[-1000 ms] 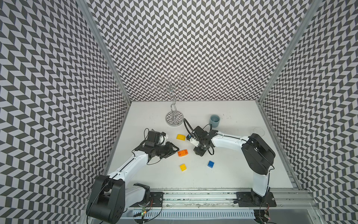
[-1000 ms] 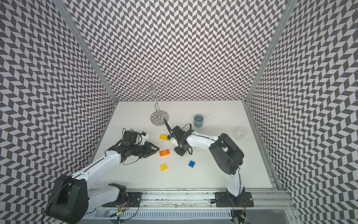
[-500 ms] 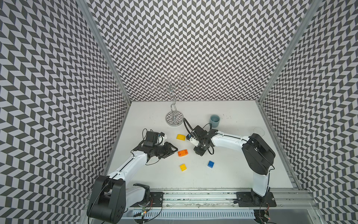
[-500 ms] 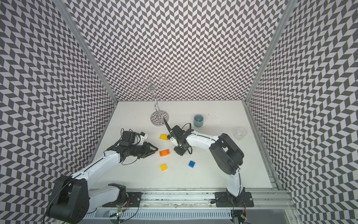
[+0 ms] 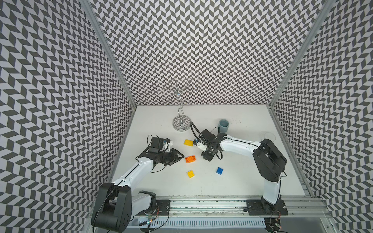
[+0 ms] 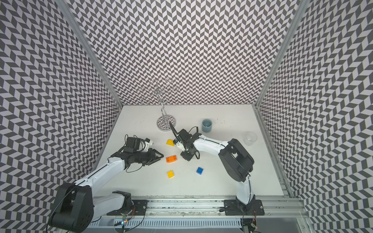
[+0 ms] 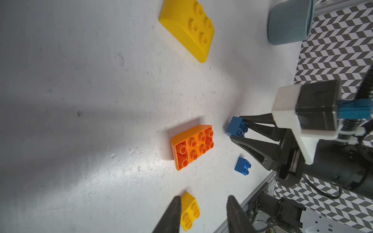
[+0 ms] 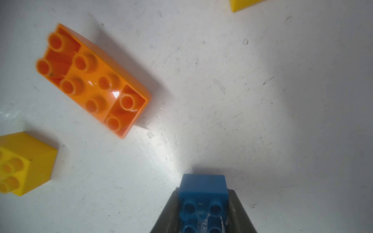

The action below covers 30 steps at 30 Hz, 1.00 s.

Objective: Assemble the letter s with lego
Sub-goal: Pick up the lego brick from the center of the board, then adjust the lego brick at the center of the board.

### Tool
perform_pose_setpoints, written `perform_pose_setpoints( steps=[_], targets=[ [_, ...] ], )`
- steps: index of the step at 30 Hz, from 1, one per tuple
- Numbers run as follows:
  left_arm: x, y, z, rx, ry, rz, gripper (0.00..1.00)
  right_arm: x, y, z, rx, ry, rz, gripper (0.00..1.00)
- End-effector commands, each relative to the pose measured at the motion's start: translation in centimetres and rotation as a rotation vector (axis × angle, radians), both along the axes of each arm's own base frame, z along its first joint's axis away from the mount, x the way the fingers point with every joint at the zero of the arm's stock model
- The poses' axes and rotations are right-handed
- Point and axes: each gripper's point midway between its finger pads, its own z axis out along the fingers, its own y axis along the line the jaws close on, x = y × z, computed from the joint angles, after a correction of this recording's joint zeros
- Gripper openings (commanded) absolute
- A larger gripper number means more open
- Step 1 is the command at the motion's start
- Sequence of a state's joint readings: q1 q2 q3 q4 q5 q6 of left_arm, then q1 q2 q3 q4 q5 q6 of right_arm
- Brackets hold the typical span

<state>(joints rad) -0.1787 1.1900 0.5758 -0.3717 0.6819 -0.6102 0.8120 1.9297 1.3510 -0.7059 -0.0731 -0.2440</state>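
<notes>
Orange shows only once among the five lego pieces: the orange brick [image 5: 190,159] lies on the white surface [image 5: 242,181] between the two claws, with the larger yellow brick [image 5: 188,142] farther back and the small yellow brick [image 5: 190,174] nearer, all apart. Of the two blue ones, the loose blue brick [image 5: 219,170] lies at the near right and the second blue brick [image 8: 202,187] is pinched in the right claw [image 7: 235,127]. The left claw [image 7: 203,199], left of the orange brick, is empty with a narrow gap, and one grey cup [image 5: 223,125] stands far back.
</notes>
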Motion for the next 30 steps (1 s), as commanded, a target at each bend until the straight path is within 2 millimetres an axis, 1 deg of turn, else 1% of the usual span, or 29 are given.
perform_pose_setpoints(
  steps=[1, 4, 5, 7, 8, 10, 11, 14, 18, 19, 21, 24, 27, 30],
  targets=[
    [0.1, 0.3, 0.1, -0.006, -0.015, -0.008, 0.41, 0.0, 2.5, 3.2, 0.044, -0.109, 0.176, 0.13],
    [0.7, 0.8, 0.4, -0.014, -0.026, 0.010, 0.41, -0.1, 4.3, 4.7, 0.070, -0.167, 0.310, 0.13],
    [1.0, 1.0, 0.4, -0.016, -0.028, 0.018, 0.41, -0.2, 5.0, 5.3, 0.084, -0.178, 0.367, 0.09],
    [1.2, 1.4, 0.3, -0.021, -0.025, 0.033, 0.41, -0.1, 6.1, 6.1, 0.083, -0.213, 0.461, 0.07],
    [1.4, 1.7, 0.3, -0.024, -0.026, 0.043, 0.41, 0.3, 6.5, 6.4, 0.067, -0.240, 0.493, 0.05],
    [1.8, 2.2, 0.1, -0.032, -0.028, 0.062, 0.41, 0.4, 7.3, 6.4, 0.031, -0.263, 0.582, 0.03],
    [1.9, 2.4, 0.0, -0.040, -0.027, 0.072, 0.41, 0.4, 7.6, 6.3, 0.014, -0.276, 0.636, 0.00],
    [2.2, 2.7, -0.5, -0.064, -0.020, 0.086, 0.40, 0.9, 8.2, 5.4, -0.028, -0.294, 0.732, 0.00],
    [2.3, 2.3, -1.2, -0.106, 0.003, 0.069, 0.40, 1.4, 8.4, 4.4, -0.073, -0.295, 0.782, 0.00],
    [2.3, 2.2, -1.2, -0.117, 0.007, 0.066, 0.40, 1.4, 8.2, 4.3, -0.081, -0.297, 0.788, 0.00],
    [2.4, 2.0, -1.2, -0.131, 0.014, 0.060, 0.40, 2.1, 7.9, 4.2, -0.101, -0.314, 0.734, 0.00],
    [2.4, 1.6, -1.2, -0.153, 0.017, 0.052, 0.39, 1.8, 7.5, 4.5, -0.083, -0.300, 0.663, 0.00],
    [2.4, 1.0, -1.6, -0.159, 0.034, 0.033, 0.39, 2.0, 6.8, 5.5, -0.051, -0.302, 0.562, 0.00],
    [2.3, -0.2, -1.9, -0.166, 0.048, 0.005, 0.39, 2.0, 6.3, 7.0, 0.016, -0.300, 0.464, 0.00]
  ],
)
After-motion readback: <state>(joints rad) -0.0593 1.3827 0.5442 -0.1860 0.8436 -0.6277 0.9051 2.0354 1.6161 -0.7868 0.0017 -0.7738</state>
